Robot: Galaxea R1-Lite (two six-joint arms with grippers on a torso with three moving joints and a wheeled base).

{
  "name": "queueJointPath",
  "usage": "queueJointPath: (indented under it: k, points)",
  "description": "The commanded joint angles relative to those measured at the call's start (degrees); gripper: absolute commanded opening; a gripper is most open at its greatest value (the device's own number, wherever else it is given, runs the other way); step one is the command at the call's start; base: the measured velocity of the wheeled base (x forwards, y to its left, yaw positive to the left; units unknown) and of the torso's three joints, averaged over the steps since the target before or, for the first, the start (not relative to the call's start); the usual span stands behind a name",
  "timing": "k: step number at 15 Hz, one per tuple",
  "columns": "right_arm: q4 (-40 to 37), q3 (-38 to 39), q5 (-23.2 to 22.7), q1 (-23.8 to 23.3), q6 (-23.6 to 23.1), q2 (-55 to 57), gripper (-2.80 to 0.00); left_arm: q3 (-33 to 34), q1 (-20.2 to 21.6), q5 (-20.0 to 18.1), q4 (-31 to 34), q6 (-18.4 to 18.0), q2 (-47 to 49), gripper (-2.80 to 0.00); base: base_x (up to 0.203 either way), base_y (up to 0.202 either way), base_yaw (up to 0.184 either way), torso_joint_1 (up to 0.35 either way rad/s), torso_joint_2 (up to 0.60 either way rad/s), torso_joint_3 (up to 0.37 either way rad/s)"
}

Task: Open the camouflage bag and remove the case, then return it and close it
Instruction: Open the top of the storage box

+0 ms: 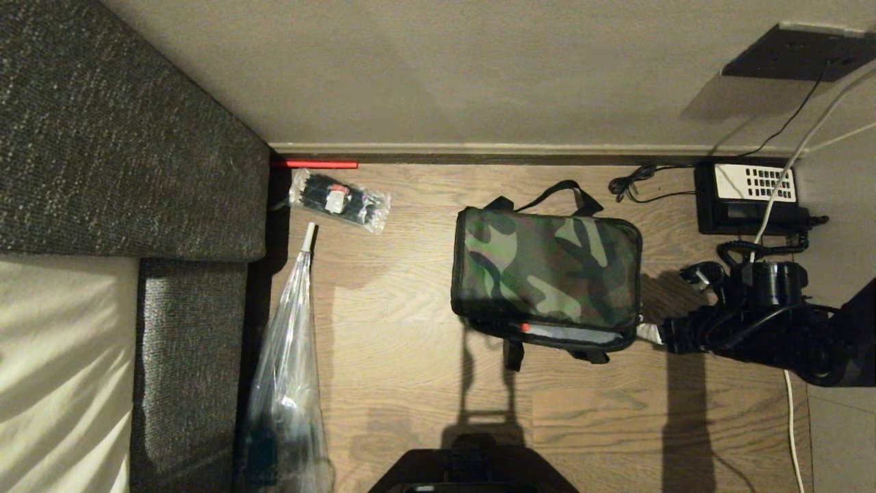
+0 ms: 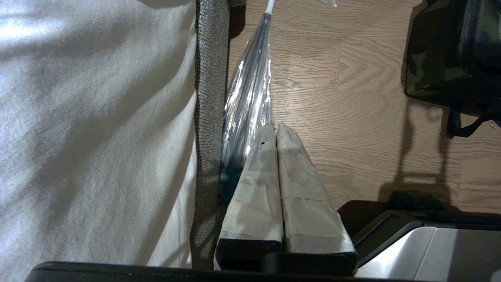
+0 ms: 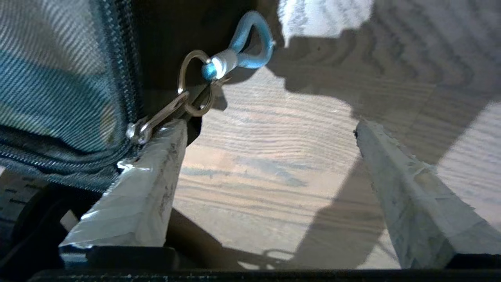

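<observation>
Right gripper (image 3: 270, 129) sits low over the wooden floor (image 1: 410, 356) at the bag's (image 1: 545, 267) near right corner, its two taped fingers (image 3: 148, 184) spread wide with only bare boards between them. It grasps nothing. In the right wrist view one finger lies against the zipper seam of the bag, its tip just under the metal zipper pull (image 3: 156, 117); a split ring (image 3: 193, 84) hangs from that pull with a small blue loop (image 3: 248, 39) clipped to it, both free of the fingers. The other finger stands well apart, over the floor.

From the head view the bag lies flat on the floor near the wall, camouflage lid up, black straps showing at its far and near edges. A thin grey strip shows along its near edge, and the gripper's pale fingertip meets the right end of that edge. The case cannot be seen.

Left gripper (image 2: 276, 127) hangs beside the grey sofa (image 2: 209, 117), its fingers pressed together on nothing, above a clear-wrapped umbrella (image 1: 287, 356) lying along the sofa's foot.

A black telephone (image 1: 749, 195) with a white keypad rests right of the bag by the wall. A plastic packet (image 1: 339, 198) of dark items lies left of the bag; its red-and-white label is too small to read. No other writing is legible.
</observation>
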State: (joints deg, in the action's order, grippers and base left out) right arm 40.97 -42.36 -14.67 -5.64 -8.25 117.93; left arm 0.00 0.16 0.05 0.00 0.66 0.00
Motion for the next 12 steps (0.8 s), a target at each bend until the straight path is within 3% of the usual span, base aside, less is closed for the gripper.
queueJointPath:
  k: [1,3,9,12]
  points:
    - [0.6,-0.09,-0.01,-0.07,-0.37,0.72,0.0,0.0,0.02,0.04,0.0,0.04,0.0,-2.8,0.0,0.0,0.0,0.0,0.0,0.0]
    - [1.19,0.08,-0.14,-0.37,-1.79,0.58,0.0,0.0,0.02,0.04,0.0,0.04,0.0,-2.8,0.0,0.0,0.0,0.0,0.0,0.0]
    - [0.18,3.53,-0.59,-0.83,-21.86,-0.35,0.0,0.0,0.02,0.04,0.0,0.04,0.0,-2.8,0.0,0.0,0.0,0.0,0.0,0.0]
    - [0.18,4.86,-2.67,-1.66,-26.48,-0.6,0.0,0.0,0.02,0.04,0.0,0.04,0.0,-2.8,0.0,0.0,0.0,0.0,0.0,0.0]
